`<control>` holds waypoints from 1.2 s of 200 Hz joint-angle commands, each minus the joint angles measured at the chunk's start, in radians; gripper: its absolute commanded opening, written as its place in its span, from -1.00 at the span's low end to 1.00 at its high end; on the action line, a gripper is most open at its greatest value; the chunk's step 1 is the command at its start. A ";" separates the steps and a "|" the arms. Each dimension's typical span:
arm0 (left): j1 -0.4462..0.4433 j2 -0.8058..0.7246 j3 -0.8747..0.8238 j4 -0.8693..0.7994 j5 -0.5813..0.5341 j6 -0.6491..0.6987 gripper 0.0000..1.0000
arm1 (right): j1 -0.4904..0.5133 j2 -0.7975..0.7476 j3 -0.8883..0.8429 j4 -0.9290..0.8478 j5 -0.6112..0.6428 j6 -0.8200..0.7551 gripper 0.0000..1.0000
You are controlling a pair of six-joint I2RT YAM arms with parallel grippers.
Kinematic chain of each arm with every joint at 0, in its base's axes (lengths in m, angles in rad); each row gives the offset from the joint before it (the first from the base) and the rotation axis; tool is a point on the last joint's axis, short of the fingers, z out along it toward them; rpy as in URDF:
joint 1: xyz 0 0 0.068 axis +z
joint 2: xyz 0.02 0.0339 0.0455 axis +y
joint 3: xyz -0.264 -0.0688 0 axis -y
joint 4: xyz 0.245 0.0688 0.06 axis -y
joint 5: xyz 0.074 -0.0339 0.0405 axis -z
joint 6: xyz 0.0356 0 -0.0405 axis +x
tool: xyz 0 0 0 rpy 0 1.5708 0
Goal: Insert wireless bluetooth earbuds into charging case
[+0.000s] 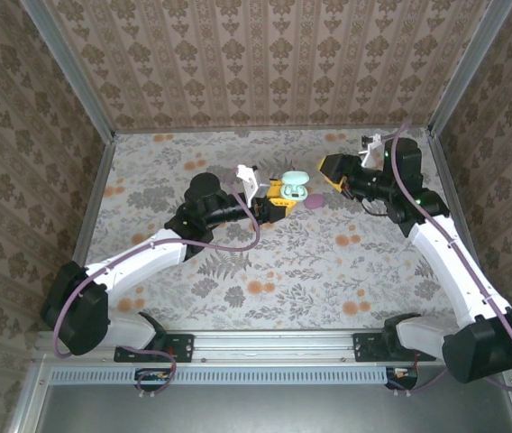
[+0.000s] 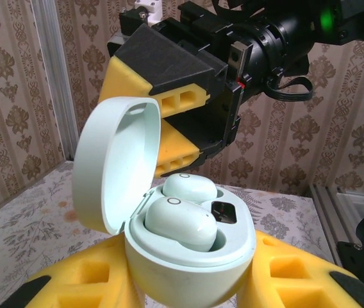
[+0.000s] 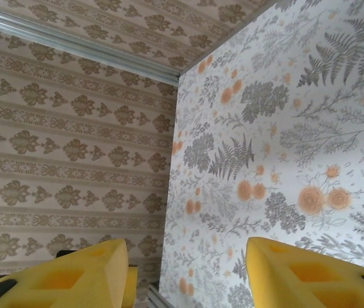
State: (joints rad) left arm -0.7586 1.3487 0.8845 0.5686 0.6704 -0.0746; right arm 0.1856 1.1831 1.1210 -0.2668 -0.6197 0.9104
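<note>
Looks nearly done tbh. Seeing both buds (image 2: 179, 221) seated in open mint case (image 2: 188, 263), clamped narrow in left pincer (image 2: 185, 285) mid-desk (image 1: 328, 271). Right pincer (image 3: 185, 273) wide, empty. Left to do, probably: shut lid (image 2: 115, 167). Pink thing (image 1: 313, 206) just beside, can't tell what.

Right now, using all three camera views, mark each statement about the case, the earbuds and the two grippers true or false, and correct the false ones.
1. The lid of the mint-green case stands open. True.
2. The mint-green case is empty. False: two pale earbuds sit in it.
3. The left gripper grips the mint-green case. True.
4. The right gripper holds an earbud. False: its fingers stand apart with nothing between them.
5. A small pink object lies on the table near the mint-green case. True.
</note>
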 commanded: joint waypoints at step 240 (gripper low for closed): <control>-0.002 -0.005 0.005 0.029 -0.022 0.006 -0.36 | 0.087 0.030 0.069 -0.031 -0.119 -0.042 0.11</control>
State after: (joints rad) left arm -0.7582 1.3590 0.8841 0.5686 0.6537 -0.0746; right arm 0.2665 1.2461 1.1721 -0.2722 -0.7143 0.8955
